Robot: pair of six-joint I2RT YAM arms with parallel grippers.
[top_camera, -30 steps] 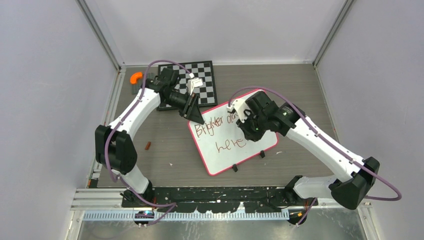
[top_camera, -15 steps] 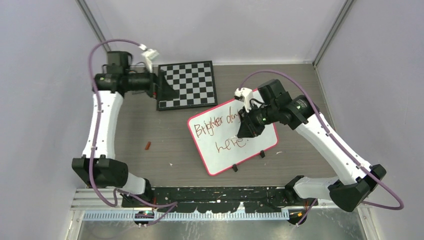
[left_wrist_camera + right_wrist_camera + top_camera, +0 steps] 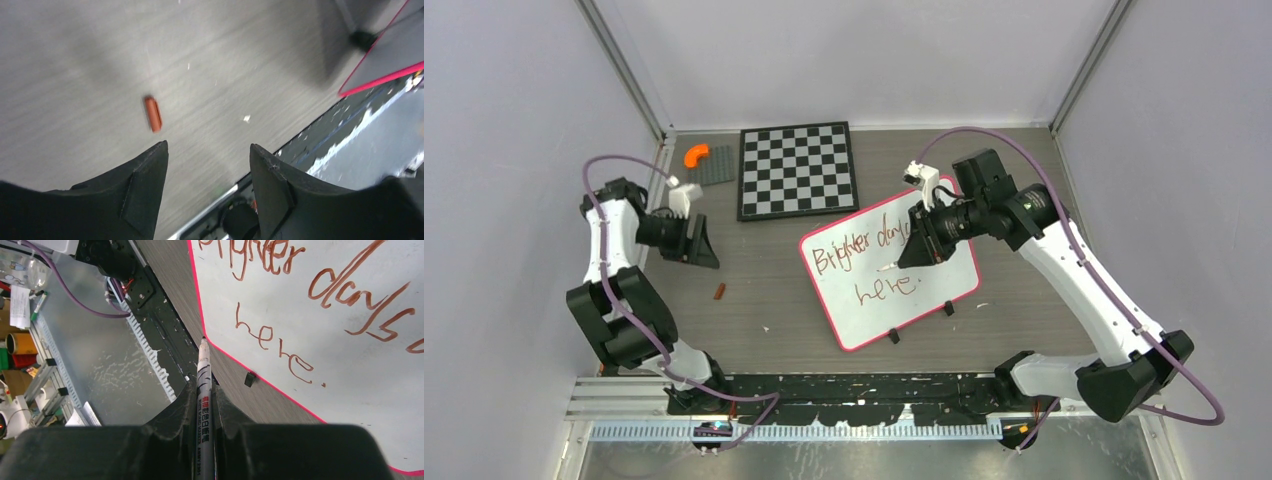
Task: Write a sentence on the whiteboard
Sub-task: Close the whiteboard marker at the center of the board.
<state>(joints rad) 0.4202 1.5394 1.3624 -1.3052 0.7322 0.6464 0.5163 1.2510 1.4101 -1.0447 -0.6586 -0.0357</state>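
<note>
The whiteboard (image 3: 869,318) lies tilted at mid-table, white with a pink-red rim. The sentence (image 3: 862,250) is in reddish-brown letters: "Brighter days" on the upper line, whose end is hidden under my right arm, and "here." below. My right gripper (image 3: 916,250) hovers over the board's right half, shut on a white marker (image 3: 890,267) that points left. In the right wrist view the marker (image 3: 204,385) sticks out between the fingers, with the sentence (image 3: 280,347) on the whiteboard (image 3: 350,405) beyond. My left gripper (image 3: 705,250) is at the far left, open and empty (image 3: 207,150).
A small red marker cap (image 3: 719,291) lies on the table left of the board, ahead of the left fingers (image 3: 153,113). A checkered board (image 3: 798,168) sits at the back. An orange piece (image 3: 695,155) rests on a grey plate (image 3: 717,165). Black clip feet (image 3: 894,336) stand at the board's near edge.
My left arm swung away from the whiteboard's top-left corner, back past the checkered board, and folded at the far left with its jaws now apart. My right gripper drew up with the marker.
</note>
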